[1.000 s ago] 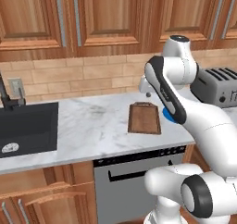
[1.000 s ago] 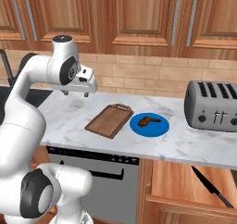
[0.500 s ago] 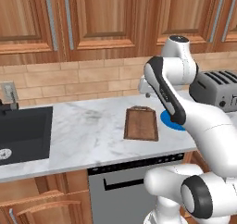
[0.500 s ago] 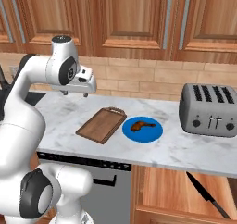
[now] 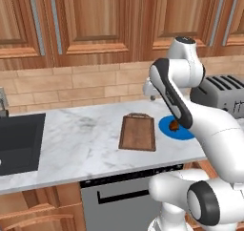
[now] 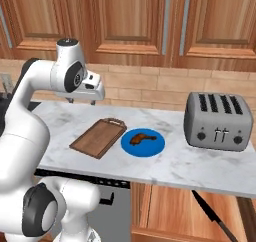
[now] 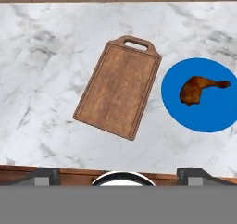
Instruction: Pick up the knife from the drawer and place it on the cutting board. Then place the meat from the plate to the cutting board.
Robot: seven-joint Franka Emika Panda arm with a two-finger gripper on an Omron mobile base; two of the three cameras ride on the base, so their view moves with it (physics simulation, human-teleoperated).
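From the right I see the drawer (image 6: 200,221) pulled out below the counter (image 6: 200,166) with the knife (image 6: 212,217) inside. My hand view shows the cutting board (image 7: 118,86) bare beside the plate (image 7: 203,112) holding the meat (image 7: 196,90), open marble around. My gripper (image 6: 82,102) hangs spread and empty above the counter's front edge.

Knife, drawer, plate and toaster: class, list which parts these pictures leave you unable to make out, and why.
- Knife, right base view: its far end is cut off by the bottom edge.
- Drawer, right base view: back part of the interior hidden under the counter.
- Plate, left base view: right half hidden by the arm.
- Toaster, left base view: partly behind the arm.
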